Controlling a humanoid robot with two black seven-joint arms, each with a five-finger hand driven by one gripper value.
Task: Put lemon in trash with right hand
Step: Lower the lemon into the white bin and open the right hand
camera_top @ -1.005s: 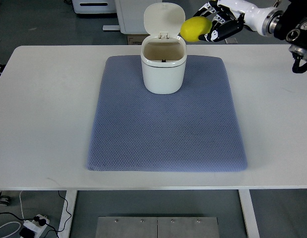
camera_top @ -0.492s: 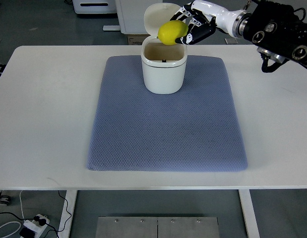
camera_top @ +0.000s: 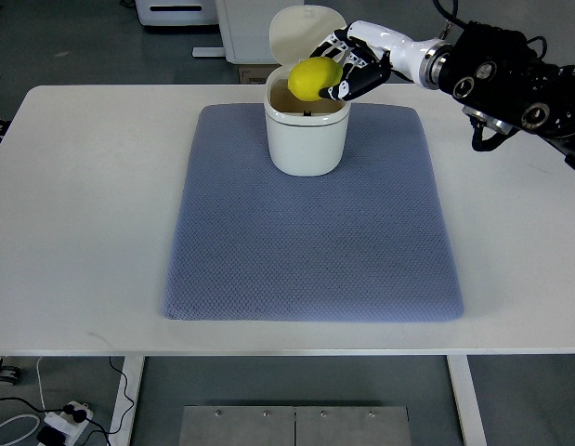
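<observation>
A yellow lemon point(camera_top: 314, 79) is held in my right hand point(camera_top: 346, 70), whose arm comes in from the right edge. The fingers are curled around the lemon. The lemon hangs right over the open mouth of a white trash bin point(camera_top: 306, 135), at rim height. The bin's round lid point(camera_top: 299, 32) stands flipped up behind it. The bin stands at the back of a blue-grey mat point(camera_top: 310, 223). The left arm does not show.
The mat lies on a white table point(camera_top: 83, 204). Behind the table stand white cabinets point(camera_top: 241, 23) on a grey floor. A power strip and cables point(camera_top: 59, 423) lie on the floor at the lower left.
My right hand has carried the lemon leftward and down, from right of the lid to directly over the bin's opening.
</observation>
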